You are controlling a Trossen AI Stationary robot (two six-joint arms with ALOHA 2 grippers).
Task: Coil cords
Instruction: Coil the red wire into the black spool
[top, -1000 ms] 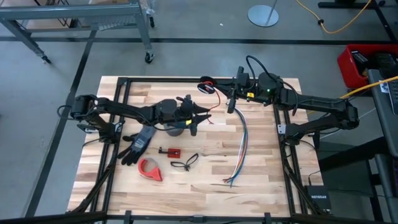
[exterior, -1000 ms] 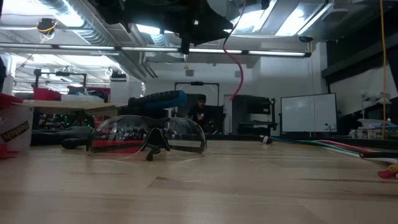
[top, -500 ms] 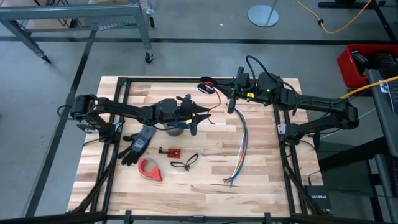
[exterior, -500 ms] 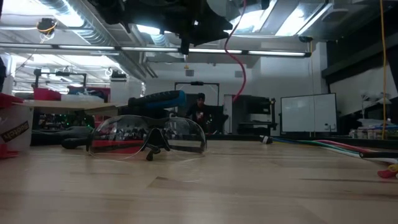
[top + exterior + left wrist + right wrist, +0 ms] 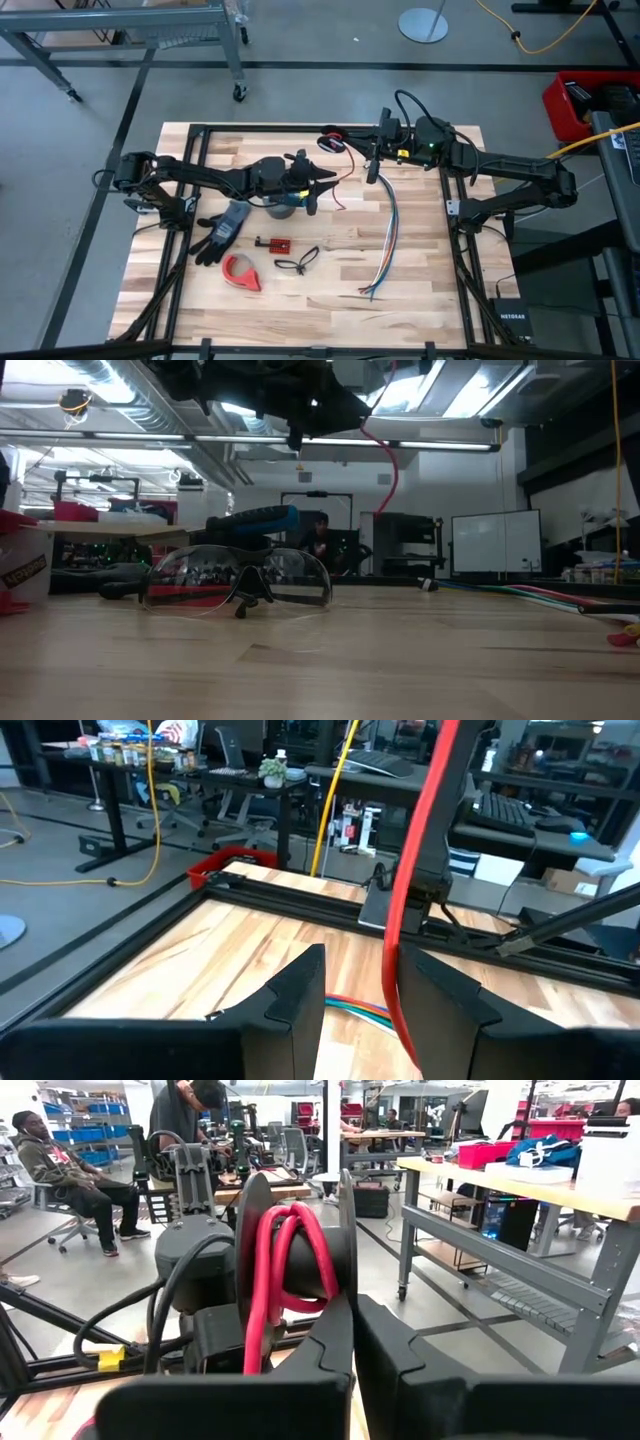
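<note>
CHANGE: little moved, red cord (image 5: pixel 345 172) sags slightly lower | ITEM: thin, light, limp; coil near table's (image 5: pixel 420 300) far edge | GRIP: right gripper (image 5: pixel 347 143) clamped on coil; left gripper (image 5: pixel 335 185) fingers apart around strand; hold loose strand near coil

Grey concrete floor (image 5: pixel 300 40); metal shelving cart (image 5: pixel 120 25); bright ceiling strip lights (image 5: pixel 250 405); whiteboard (image 5: pixel 495 540); seated person (image 5: pixel 60 1175).

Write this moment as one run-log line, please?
left gripper: open, red cord running between fingers | right gripper: shut on red cord coil | table: wire bundle untouched
</note>
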